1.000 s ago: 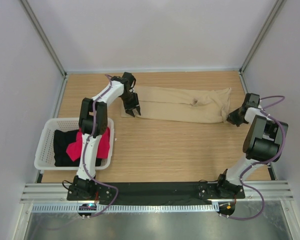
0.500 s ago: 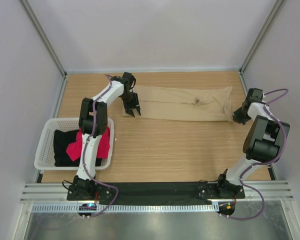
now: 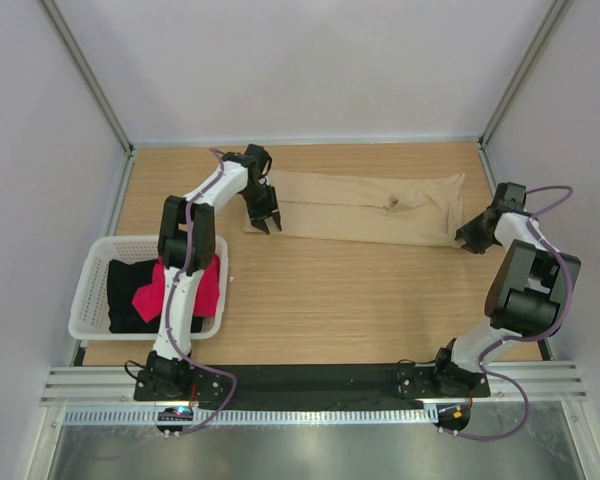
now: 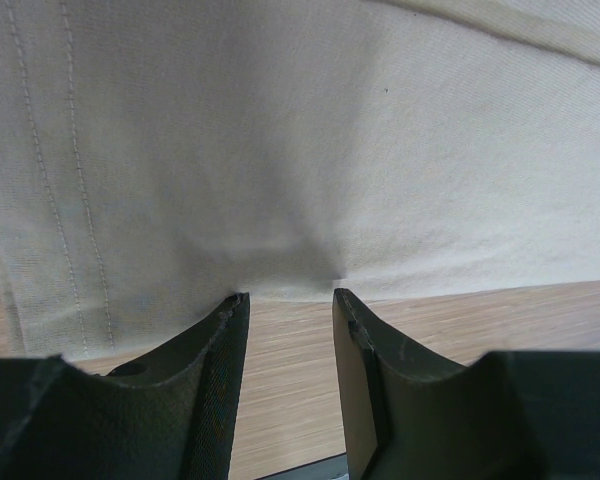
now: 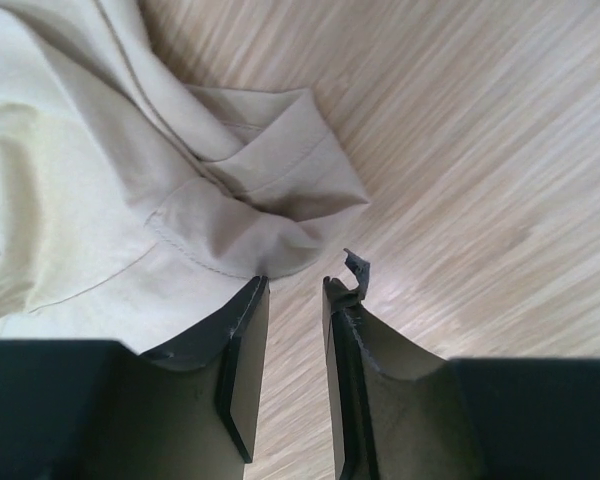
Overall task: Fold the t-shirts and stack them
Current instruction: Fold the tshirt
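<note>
tan t-shirt (image 3: 360,208): already narrowed to a long strip lying flat across the upper middle of the table (image 3: 380,300); probably stretched out so that it can be folded end over end.
basket (image 3: 85,300): white and slotted, at the left edge of the top view, its far right corner close to the strip; it serves as the holding place for shirts not yet folded.
black t-shirt (image 3: 125,285): bunched in the basket, lowest layer.
red-pink t-shirt (image 3: 150,295): crumpled on top of the black one, partly hidden by the left arm crossing over it.
left gripper (image 4: 288,297): at the strip's left end, fingers about half apart with bare wood between them; the tips meet the hem, which puckers there, likely pinning that end down.
right gripper (image 5: 295,282): at the strip's right end, fingers narrowly parted and holding nothing.
sleeve corner (image 5: 280,190): folded over itself just beyond the right fingertips, lying free on the wood.
step, judged: first shirt part-folded, stack not begun.
</note>
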Controlling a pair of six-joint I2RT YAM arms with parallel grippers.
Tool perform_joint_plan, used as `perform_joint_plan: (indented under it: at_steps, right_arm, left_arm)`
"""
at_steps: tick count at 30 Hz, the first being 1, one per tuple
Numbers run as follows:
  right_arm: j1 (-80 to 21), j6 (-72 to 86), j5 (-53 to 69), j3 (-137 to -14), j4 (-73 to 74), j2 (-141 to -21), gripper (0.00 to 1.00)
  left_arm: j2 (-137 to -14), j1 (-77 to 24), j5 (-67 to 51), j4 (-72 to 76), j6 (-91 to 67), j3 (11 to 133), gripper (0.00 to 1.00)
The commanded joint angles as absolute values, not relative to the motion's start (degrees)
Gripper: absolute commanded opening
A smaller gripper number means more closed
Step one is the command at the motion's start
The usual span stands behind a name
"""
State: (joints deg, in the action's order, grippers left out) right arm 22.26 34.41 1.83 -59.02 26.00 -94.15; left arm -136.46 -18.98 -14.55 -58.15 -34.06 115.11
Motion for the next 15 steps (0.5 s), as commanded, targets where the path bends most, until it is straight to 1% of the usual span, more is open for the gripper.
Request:
perform_joint_plan:
  at_steps: [1, 12, 15]
  right_arm:
    - [22.4, 34.8, 5.4, -58.5, 22.2, -94.2, 0.35]
    - [22.4, 35.7, 6.0, -58.6, 18.3, -99.6, 0.37]
    - [22.4, 35.2, 5.4, -59.3, 18.4, -100.5, 0.35]
  left_arm:
    - [-142.0, -18.6, -9.7, -55.7, -32.3, 113.5, 0.41]
    - [-142.6, -18.5, -9.5, -56.3, -32.3, 114.8, 0.41]
    - [-142.8, -18.5, -9.2, -56.4, -32.3, 114.7, 0.41]
